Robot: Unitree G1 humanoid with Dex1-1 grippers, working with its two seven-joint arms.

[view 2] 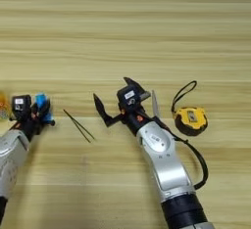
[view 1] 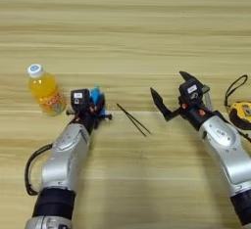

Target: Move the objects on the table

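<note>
Wooden table (view 1: 127,22) holds one juice bottle (view 1: 45,92), two black sticks (view 1: 133,119), one tape measure (view 2: 191,120); left gripper (view 1: 94,106) pinches one blue block (view 1: 95,96), right gripper (view 2: 115,101) spread.

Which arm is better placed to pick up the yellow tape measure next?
Right. The right tool is open and empty beside the tape measure; the left tool is far away, closed on a blue block.

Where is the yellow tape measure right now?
The yellow tape measure lies on the table on the robot's right side, just right of the open right gripper, with its black strap looped behind it.
</note>
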